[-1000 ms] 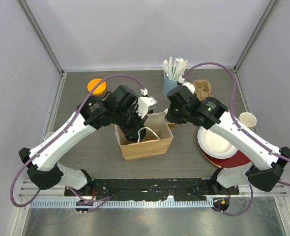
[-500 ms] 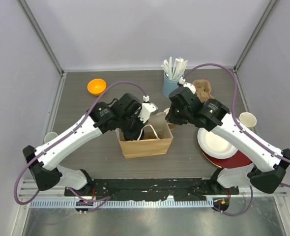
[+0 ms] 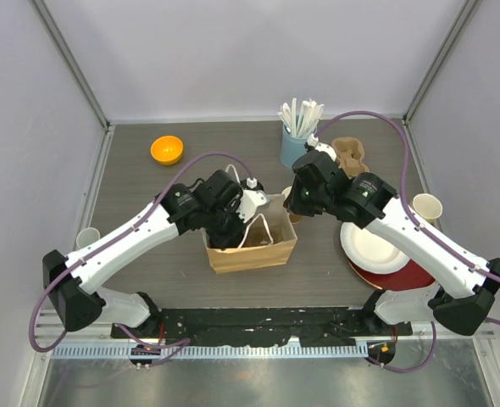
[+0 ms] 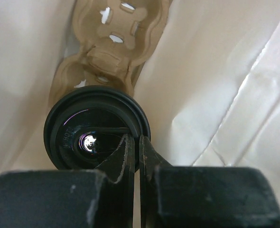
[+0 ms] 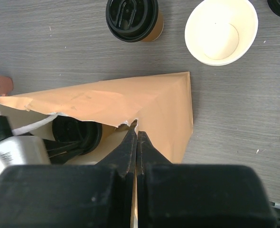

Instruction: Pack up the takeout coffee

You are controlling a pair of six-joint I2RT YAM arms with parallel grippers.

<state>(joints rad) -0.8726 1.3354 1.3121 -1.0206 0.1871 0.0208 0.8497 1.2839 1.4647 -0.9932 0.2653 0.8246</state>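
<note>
Paper bag (image 3: 252,253) stands at lower centre of the top view. Right gripper (image 5: 136,130) is clamped on its torn rim. Inside the bag, left gripper (image 4: 136,141) pinches the black lid rim of a coffee cup (image 4: 85,126), which sits at the near end of a pulp carrier (image 4: 112,42). Second lidded cup (image 5: 133,19) stands on the table (image 5: 59,47), top centre.

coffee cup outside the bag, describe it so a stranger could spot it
In the right wrist view, find the brown paper bag. Two cups stand on the grey table beyond it. The coffee cup is the kraft one with a black lid; the pale cup beside it is open.
</note>
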